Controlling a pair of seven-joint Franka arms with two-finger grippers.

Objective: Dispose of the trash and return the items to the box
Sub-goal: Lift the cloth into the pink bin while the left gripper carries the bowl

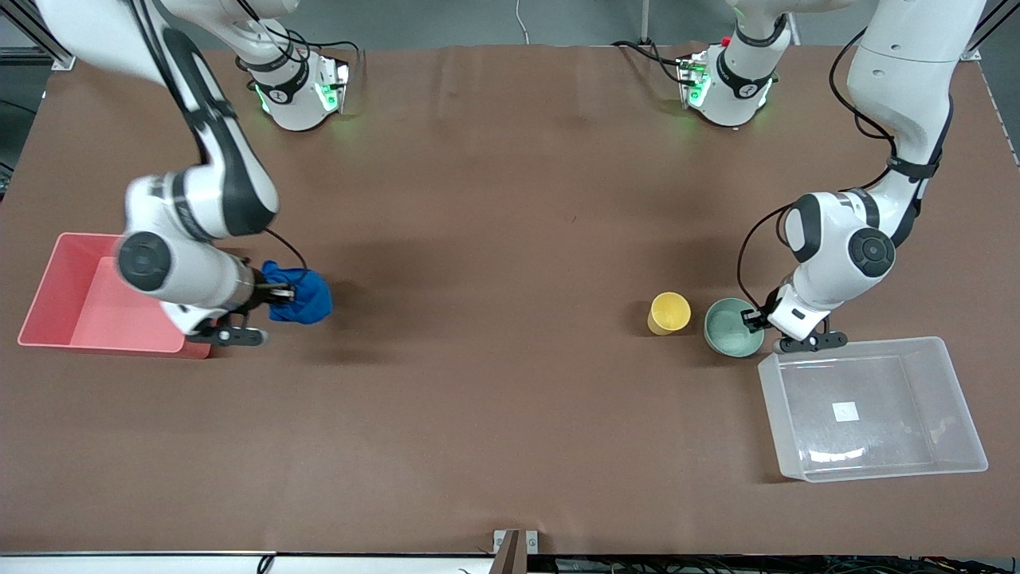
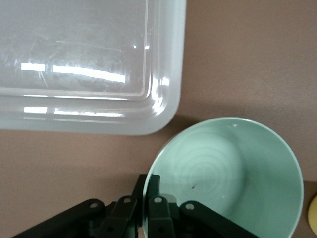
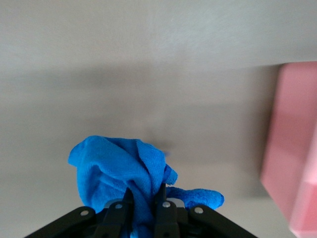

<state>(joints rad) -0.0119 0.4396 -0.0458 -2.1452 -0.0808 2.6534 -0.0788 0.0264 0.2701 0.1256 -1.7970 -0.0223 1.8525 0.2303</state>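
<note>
My right gripper (image 1: 280,295) is shut on the royal-blue cloth wad (image 1: 303,293), holding it beside the pink bin (image 1: 56,287); the cloth (image 3: 124,171) bunches between the fingers in the right wrist view. My left gripper (image 1: 751,319) is shut on the rim of the mint-green bowl (image 1: 731,327), one finger inside and one outside, as the left wrist view shows on the bowl (image 2: 233,173). The yellow cup (image 1: 668,312) stands upright beside the bowl, toward the right arm's end. The clear box (image 1: 948,375), with its white sticker (image 1: 845,411), lies next to the bowl, nearer the front camera.
The pink bin (image 3: 297,163) sits at the right arm's end of the brown table, open and with nothing in it. The clear box's corner (image 2: 168,109) is close to the bowl. The arm bases stand along the table's edge farthest from the front camera.
</note>
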